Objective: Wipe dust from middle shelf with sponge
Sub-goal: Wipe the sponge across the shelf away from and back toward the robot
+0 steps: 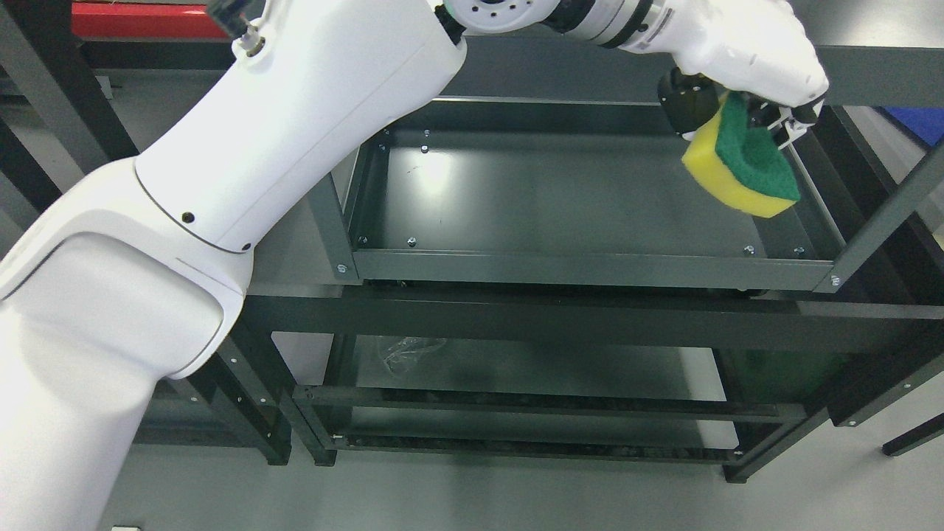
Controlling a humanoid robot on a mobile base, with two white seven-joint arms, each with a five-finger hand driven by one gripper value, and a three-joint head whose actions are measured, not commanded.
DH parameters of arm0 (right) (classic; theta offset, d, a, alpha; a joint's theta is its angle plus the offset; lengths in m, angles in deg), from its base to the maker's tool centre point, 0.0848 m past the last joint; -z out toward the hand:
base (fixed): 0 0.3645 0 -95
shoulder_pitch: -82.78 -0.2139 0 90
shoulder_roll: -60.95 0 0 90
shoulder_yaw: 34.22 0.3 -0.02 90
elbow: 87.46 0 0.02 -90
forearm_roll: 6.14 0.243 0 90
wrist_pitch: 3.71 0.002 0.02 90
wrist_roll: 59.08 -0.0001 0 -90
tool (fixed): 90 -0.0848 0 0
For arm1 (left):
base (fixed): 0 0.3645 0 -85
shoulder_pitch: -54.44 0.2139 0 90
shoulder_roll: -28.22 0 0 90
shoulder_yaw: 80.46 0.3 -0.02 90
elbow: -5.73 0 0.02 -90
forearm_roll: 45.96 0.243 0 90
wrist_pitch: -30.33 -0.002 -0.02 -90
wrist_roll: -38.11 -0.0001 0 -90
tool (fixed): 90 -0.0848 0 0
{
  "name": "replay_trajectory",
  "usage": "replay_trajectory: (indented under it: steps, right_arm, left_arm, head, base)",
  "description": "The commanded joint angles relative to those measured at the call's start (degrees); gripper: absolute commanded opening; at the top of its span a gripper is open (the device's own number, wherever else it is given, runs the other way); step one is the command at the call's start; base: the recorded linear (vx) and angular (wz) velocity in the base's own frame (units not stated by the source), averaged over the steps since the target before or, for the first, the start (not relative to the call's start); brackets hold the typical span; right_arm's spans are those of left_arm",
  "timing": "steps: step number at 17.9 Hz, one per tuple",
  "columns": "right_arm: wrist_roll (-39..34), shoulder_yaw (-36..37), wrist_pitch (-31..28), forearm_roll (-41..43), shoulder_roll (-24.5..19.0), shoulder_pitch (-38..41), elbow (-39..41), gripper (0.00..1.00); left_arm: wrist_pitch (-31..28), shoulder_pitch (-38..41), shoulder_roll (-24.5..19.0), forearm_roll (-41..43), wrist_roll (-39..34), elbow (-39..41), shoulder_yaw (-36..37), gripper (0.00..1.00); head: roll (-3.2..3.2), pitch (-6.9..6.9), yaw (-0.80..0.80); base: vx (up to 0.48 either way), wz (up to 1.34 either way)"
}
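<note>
Sponge (743, 164) clamped in the left hand (745, 70), green pad angled outward, hangs over the shelf's (560, 193) right end, apparently poised for wiping

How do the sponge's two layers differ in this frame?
The sponge, held in the left hand, has a dark green layer and a yellow layer. The green layer looks rougher and faces the camera; the yellow layer looks smooth and lies on the lower left side. Both share the same curved outline.
</note>
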Motion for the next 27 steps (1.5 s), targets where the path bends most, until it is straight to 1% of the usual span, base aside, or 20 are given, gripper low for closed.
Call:
replay_trajectory:
  steps: [1,2,3,6,9,10,13,14,15,17,18,20,21,22,24,26,27]
  right_arm:
    - [-0.02,0.01,-0.04,0.0,1.0,0.0,1.0,1.0]
    - [-0.02,0.01,-0.04,0.0,1.0,0.0,1.0,1.0]
    - [-0.02,0.01,-0.04,0.0,1.0,0.0,1.0,1.0]
    - [-0.02,0.01,-0.04,0.0,1.0,0.0,1.0,1.0]
    - [-0.02,0.01,-0.04,0.0,1.0,0.0,1.0,1.0]
    - [-0.02,0.01,-0.04,0.0,1.0,0.0,1.0,1.0]
    - [-0.02,0.01,-0.04,0.0,1.0,0.0,1.0,1.0]
    - [-0.02,0.01,-0.04,0.0,1.0,0.0,1.0,1.0]
    - [-0.02,0.01,-0.04,0.0,1.0,0.0,1.0,1.0]
    - [-0.02,0.01,-0.04,0.0,1.0,0.0,1.0,1.0]
    - [-0.02,0.01,-0.04,0.0,1.0,0.0,1.0,1.0]
    - [-0.02,0.01,-0.04,0.0,1.0,0.0,1.0,1.0]
    - [-0.02,0.01,-0.04,0.0,1.0,0.0,1.0,1.0]
    - [-0.02,0.01,-0.04,0.0,1.0,0.0,1.0,1.0]
    - [-0.02,0.01,-0.04,0.0,1.0,0.0,1.0,1.0]
    - [-0.02,0.01,-0.04,0.0,1.0,0.0,1.0,1.0]
    - [-0.02,0.01,-0.04,0.0,1.0,0.0,1.0,1.0]
  left_arm:
    - [6.88,2.02,-4.8,0.62,3.25,-0.76,-8.06,0.02]
    - [9.25,3.25,-7.26,0.62,4.75,-0.15,-10.6,0.02]
    - [10.32,4.83,-11.03,0.44,7.37,1.34,-14.45,0.02]
    - [10.32,7.56,-18.25,-0.17,10.38,5.47,-21.06,0.03]
    - [10.32,8.89,-26.68,-3.24,10.47,7.24,-22.13,0.03]
    - [10.32,8.97,-30.36,-5.08,10.56,8.11,-22.05,0.03]
    - [10.32,10.63,-38.29,-12.36,10.56,11.27,-21.52,0.03]
    - [10.32,11.34,-39.96,-14.31,10.56,12.76,-21.35,0.03]
    - [10.32,11.78,-40.15,-15.37,10.47,13.56,-21.34,0.03]
    - [10.32,11.53,-38.5,-15.91,10.39,13.66,-21.61,0.03]
    - [10.32,11.35,-35.96,-15.82,10.3,13.48,-21.87,0.03]
    - [10.32,11.43,-27.81,-14.16,10.3,12.96,-22.22,0.03]
    - [10.32,11.7,-22.89,-11.71,10.3,12.0,-22.48,0.03]
    - [10.32,11.87,-19.1,-9.6,10.3,10.59,-22.92,0.03]
    - [10.32,11.35,-10.32,-4.16,10.3,6.21,-23.63,0.03]
    - [10.32,10.91,-0.99,1.03,10.3,-0.02,-24.85,0.03]
    - [10.32,10.56,-0.99,2.97,10.12,-2.58,-25.56,0.03]
  head:
    - [0.0,0.0,0.0]
    - [0.0,0.0,0.0]
    - [0.0,0.0,0.0]
    - [0.0,0.0,0.0]
    - [0.0,0.0,0.0]
    - [0.0,0.0,0.0]
    - [0.0,0.0,0.0]
    - [0.0,0.0,0.0]
    - [0.0,0.0,0.0]
    - [0.0,0.0,0.0]
    - [0.0,0.0,0.0]
    - [0.0,0.0,0.0]
    - [0.0,0.0,0.0]
    - [0.0,0.0,0.0]
    - [0.0,0.0,0.0]
    - [0.0,0.0,0.0]
    - [0.0,0.0,0.0]
  base:
    - [0.0,0.0]
    - [0.0,0.0]
    - [0.001,-0.01]
    - [0.0,0.0]
    - [0.0,0.0]
    - [0.0,0.0]
    - [0.0,0.0]
    - [0.0,0.0]
    - [0.0,0.0]
    - [0.0,0.0]
    - [0.0,0.0]
    - [0.0,0.0]
    - [0.0,0.0]
    - [0.0,0.0]
    - [0.0,0.0]
    - [0.0,0.0]
    - [0.0,0.0]
